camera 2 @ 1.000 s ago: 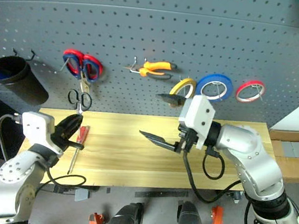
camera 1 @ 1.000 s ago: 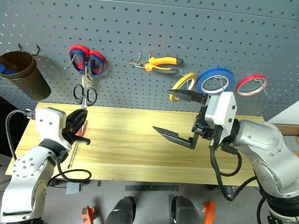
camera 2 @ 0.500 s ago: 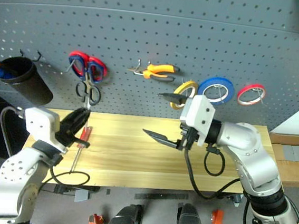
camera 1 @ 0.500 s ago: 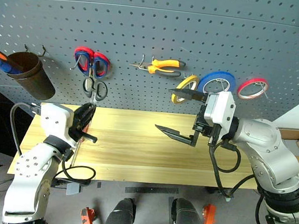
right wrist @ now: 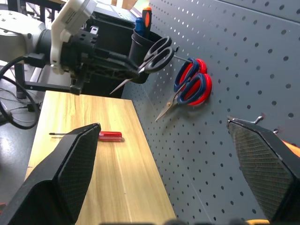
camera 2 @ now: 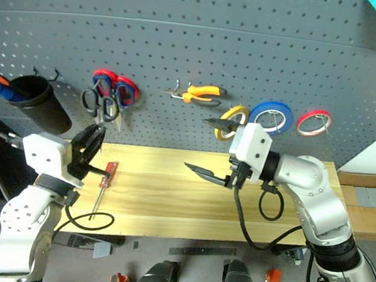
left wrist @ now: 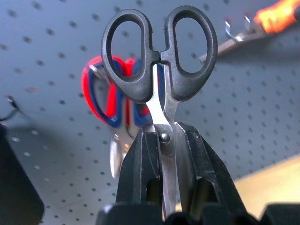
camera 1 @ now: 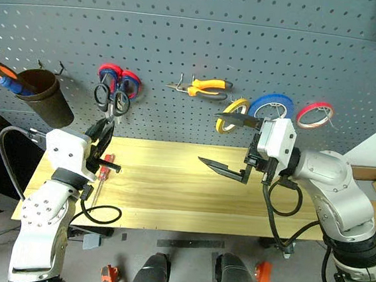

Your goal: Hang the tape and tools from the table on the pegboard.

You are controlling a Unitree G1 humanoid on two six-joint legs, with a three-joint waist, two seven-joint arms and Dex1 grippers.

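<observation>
1. From the head views, we see our left gripper (camera 1: 99, 134) clamped on the black-handled scissors (camera 1: 105, 97), and it has risen from just above the table (camera 1: 169, 199) to the pegboard (camera 1: 184, 41). The black loops now sit beside the red-and-blue scissors (camera 1: 120, 81) already hanging there. We judge the hanging step to be close, though we cannot tell which hook is meant.

2. The same views show the red-handled screwdriver (camera 1: 105, 166) lying on the wood below our left gripper, not yet picked up. The pliers (camera 1: 203, 86) and the yellow tape (camera 1: 231, 113) already hang on the board, next to a blue ring (camera 1: 271, 104) and a red ring (camera 1: 315, 114).

3. Our right gripper (camera 1: 231, 145) hovers over the middle of the table, jaws spread wide and empty, as it was a moment ago.

4. In the left wrist view, our fingers (left wrist: 140, 173) pinch the scissors (left wrist: 159, 61) at the pivot, handles upright before the board.

5. The right wrist view shows the scissors (right wrist: 150, 58) held near a bare hook, and the screwdriver (right wrist: 96, 136) on the table.
</observation>
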